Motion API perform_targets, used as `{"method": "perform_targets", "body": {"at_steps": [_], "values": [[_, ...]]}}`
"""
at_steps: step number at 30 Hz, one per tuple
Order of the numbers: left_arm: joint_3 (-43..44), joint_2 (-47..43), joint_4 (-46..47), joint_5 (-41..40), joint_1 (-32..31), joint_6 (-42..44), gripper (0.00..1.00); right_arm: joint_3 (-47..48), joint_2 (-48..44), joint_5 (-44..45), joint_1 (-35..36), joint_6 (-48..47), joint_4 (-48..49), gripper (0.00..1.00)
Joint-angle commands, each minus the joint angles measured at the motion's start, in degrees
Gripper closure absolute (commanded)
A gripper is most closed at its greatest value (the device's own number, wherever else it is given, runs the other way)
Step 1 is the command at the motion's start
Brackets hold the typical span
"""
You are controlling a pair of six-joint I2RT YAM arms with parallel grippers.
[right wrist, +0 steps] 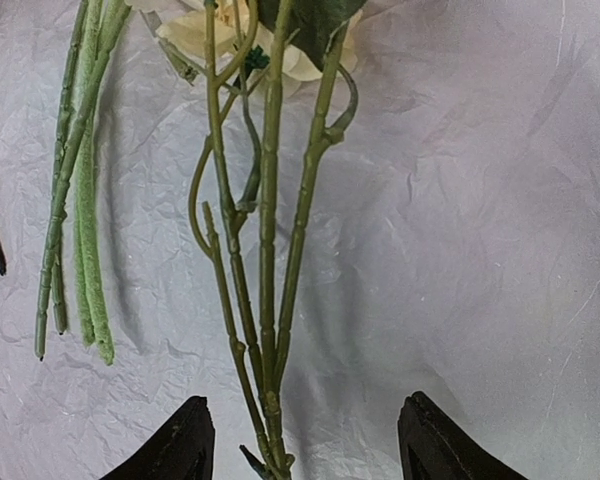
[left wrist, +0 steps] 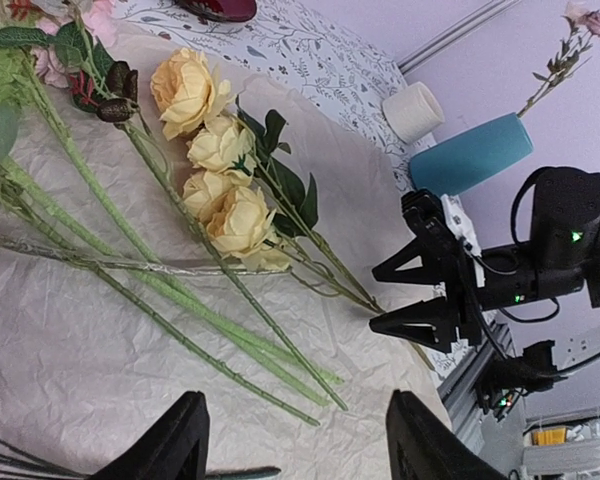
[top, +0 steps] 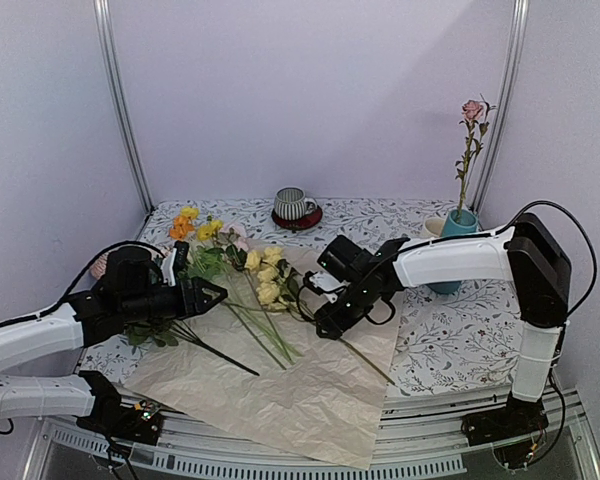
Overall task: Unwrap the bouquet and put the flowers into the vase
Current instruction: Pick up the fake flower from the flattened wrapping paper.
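Since the paper (top: 310, 400) lies spread flat across the lower middle of the top view, we judge the unwrapping done; the flowers (top: 265, 280) lie loose on it, heads toward the upper left, stems fanned down-right where fingers can reach them; the right gripper (right wrist: 305, 440) hangs low with jaws apart, straddling the yellow spray (left wrist: 220, 170) around mid-stem, clamped on nothing; the left gripper (left wrist: 295, 440), jaws also apart and empty, hovers at centre left over the darker stems; the vase (top: 458, 225) stands upper right, off the paper, one pink rose (top: 472, 110) upright in it; the right forearm crosses in front of it, so we expect a lift around that; a mug (left wrist: 413, 110) sits just beside the vase; a cup (top: 295, 203) stands well apart at the back.
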Motion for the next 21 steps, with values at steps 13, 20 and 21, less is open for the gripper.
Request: {"method": "perform_targets", "body": {"at_steps": [13,20,21], "values": [[1.93,0.49,-0.55,-0.17,-0.7,1.61,0.37,2.26,1.58,4.51,0.4,0.52,1.1,0.79],[1.16,-0.79,-0.83,-0.67,-0.7,1.61,0.37,0.53,-4.43,6.29,0.4,1.54,4.14,0.9],[1.06,-0.97,-0.85,-0.72,-0.7,1.59,0.37,0.19,-5.63,6.4,0.4,1.58,4.85,0.9]]}}
